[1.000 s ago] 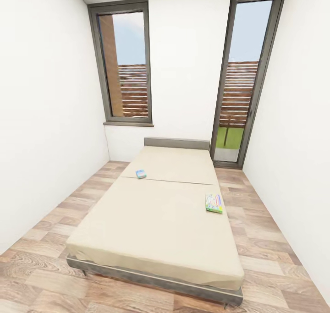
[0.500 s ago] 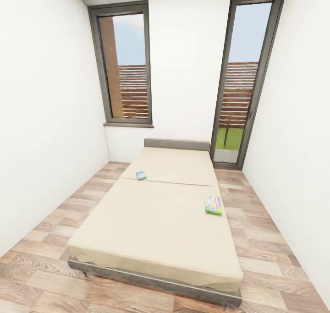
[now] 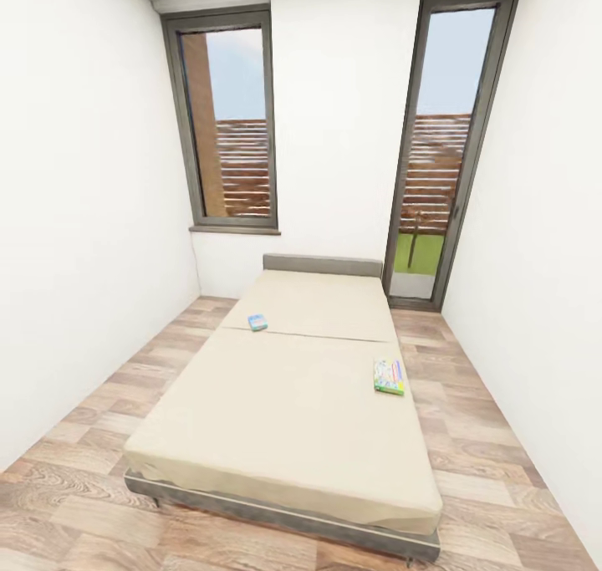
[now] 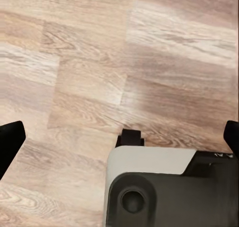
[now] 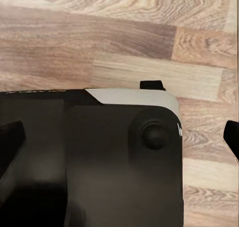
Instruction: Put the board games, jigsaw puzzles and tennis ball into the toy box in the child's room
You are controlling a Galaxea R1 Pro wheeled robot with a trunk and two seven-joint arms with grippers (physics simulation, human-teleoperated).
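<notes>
On the low beige-mattressed grey bed point(image 3: 284, 404) lie a small blue game box point(image 3: 257, 323) and a green-edged one point(image 3: 390, 376), print unreadable; both pincers point(image 4: 119, 140) point(image 5: 122, 137) hang spread over plank floor point(image 3: 75, 504).

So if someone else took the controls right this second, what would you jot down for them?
Left hand: open, holding nothing, pointing down at the wood floor.
Right hand: open, holding nothing, also over the floor.
Two board games lie on the bed: a small blue one near the mattress seam on the left side, a green-edged one by the right edge.
Done: nothing picked up yet.
Left: drive up to the bed, collect both games, then find the table and toy box and load the rest.
</notes>
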